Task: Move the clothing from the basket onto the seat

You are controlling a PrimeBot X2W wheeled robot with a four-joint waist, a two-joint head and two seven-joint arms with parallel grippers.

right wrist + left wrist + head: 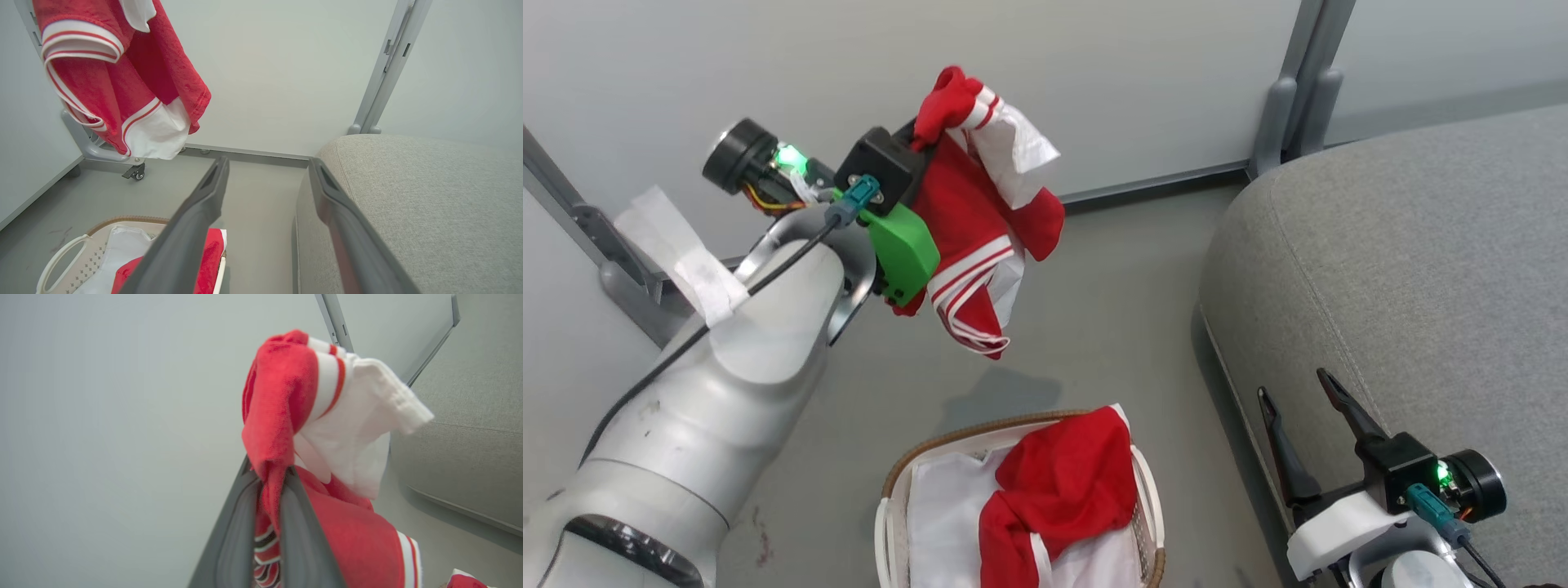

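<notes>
Aloft, the left hand [271,471] pinches a red garment [964,212]; the right hand [1293,384] stands spread.

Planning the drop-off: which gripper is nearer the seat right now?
Right. The right gripper, open, sits at the front edge of the seat. The left gripper is up high, across the floor from it, shut on a red garment.

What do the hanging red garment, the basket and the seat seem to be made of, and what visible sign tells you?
The hanging garment: soft, matte, fuzzy cloth, perhaps terry knit; it droops in folds from the left pincer. The basket: probably smooth white plastic, with moulded holes; its brown rim looks woven. The seat: matte grey woven upholstery, flecked, with a stitched seam.
</notes>
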